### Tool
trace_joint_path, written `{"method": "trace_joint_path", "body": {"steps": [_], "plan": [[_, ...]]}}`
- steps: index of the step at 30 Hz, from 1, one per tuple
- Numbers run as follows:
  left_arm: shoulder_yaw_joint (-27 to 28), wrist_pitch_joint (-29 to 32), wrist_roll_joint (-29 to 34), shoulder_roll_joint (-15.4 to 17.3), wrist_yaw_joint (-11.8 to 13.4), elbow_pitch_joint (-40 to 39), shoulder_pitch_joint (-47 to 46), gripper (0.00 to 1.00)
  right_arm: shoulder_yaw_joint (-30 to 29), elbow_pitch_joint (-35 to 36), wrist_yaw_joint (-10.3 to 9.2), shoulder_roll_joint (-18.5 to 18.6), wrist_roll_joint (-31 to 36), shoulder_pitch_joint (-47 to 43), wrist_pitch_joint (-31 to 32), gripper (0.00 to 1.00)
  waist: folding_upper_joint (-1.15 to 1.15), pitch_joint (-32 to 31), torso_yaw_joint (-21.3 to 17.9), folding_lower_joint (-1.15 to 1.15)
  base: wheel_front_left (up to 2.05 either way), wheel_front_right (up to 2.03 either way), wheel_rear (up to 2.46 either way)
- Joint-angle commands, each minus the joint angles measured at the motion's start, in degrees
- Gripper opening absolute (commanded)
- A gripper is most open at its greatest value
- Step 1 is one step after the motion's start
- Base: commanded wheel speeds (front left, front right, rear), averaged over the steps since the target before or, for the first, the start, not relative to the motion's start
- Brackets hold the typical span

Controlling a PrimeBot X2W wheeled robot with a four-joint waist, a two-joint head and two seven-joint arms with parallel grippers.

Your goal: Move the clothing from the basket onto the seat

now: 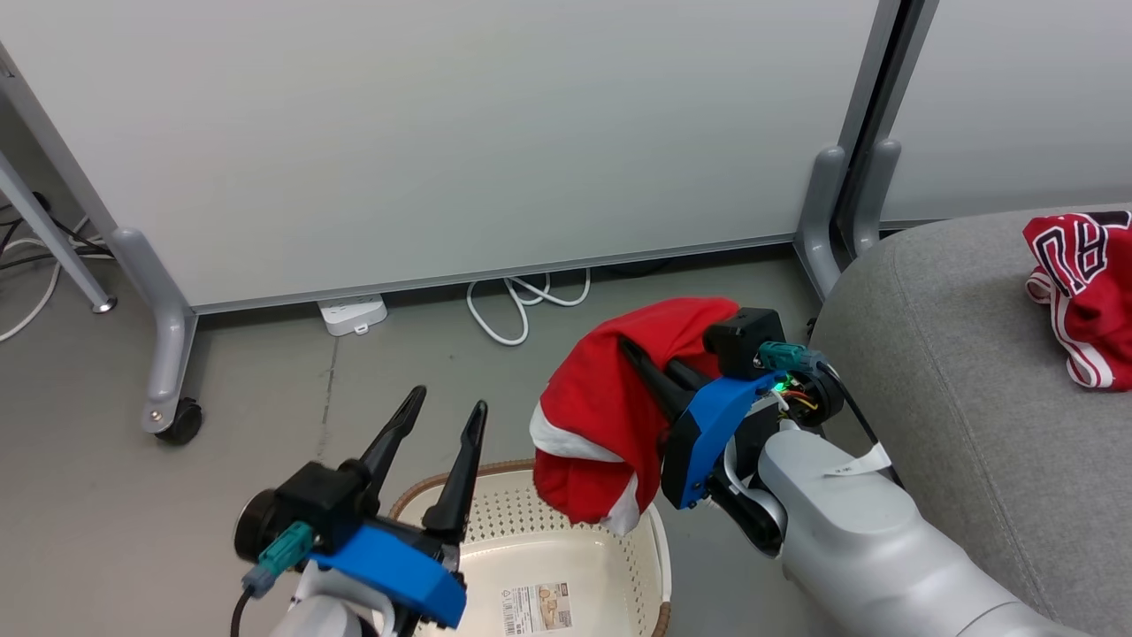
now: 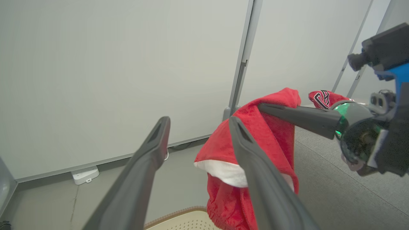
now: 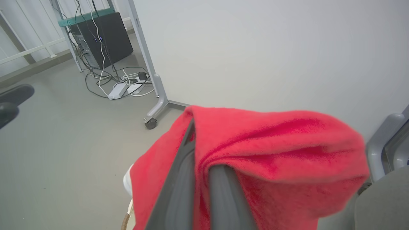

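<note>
At lower left the left gripper is spread wide and holds nothing, over the laundry basket at bottom centre. In mid-frame the right gripper, fingers pinched together, holds the plain red garment, which hangs by the basket's right rim. At far right the lettered jersey lies on the sofa cushion.

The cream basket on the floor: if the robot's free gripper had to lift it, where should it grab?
Probably the brown woven-look rim of the cream perforated plastic basket, from straight above, one finger inside the wall and one outside. It stands upright with its top open, and the open left gripper hangs over that edge, clear of the hanging red white-trimmed garment.
</note>
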State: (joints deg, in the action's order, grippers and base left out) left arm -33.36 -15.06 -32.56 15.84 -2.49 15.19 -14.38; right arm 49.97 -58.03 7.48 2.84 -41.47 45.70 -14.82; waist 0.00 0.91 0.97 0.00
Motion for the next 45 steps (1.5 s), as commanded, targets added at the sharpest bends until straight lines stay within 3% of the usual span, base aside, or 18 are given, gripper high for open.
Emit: {"method": "trace_joint_path", "body": {"steps": [1,9,20,34,45], "plan": [[1.82,-0.15,1.52,-0.35,-0.48,-0.89,2.18,1.00,-0.38,-0.12,0.03,0.08,0.35,1.22,-0.37,0.00,0.00,0.04,0.22,0.00,0.00,0.00,0.00],[12.36,-0.16,8.04,-3.94,-2.99,-3.15,10.92,1.00,-2.73,0.94,0.02,0.08,1.97,0.54,-0.45,0.00,0.00,-0.11,0.81,0.00,0.00,0.00,0.00],[17.34,-0.16,12.27,-7.58,-4.87,-2.50,13.10,1.00,-4.42,2.11,0.02,0.08,3.69,-0.89,-0.46,0.00,0.00,0.17,-1.02,0.00,0.00,0.00,0.00],[18.17,-0.16,13.21,-8.60,-5.14,-3.30,12.03,1.00,-7.00,2.62,0.03,0.07,6.06,0.54,-0.45,0.00,0.00,2.49,-15.82,0.00,0.00,0.00,0.00],[17.97,-0.17,13.24,-7.35,-5.15,-3.11,10.63,1.00,-10.04,3.91,0.03,0.06,7.75,-0.79,-0.46,0.00,0.00,4.35,-25.84,0.00,0.00,0.00,0.00]]}}
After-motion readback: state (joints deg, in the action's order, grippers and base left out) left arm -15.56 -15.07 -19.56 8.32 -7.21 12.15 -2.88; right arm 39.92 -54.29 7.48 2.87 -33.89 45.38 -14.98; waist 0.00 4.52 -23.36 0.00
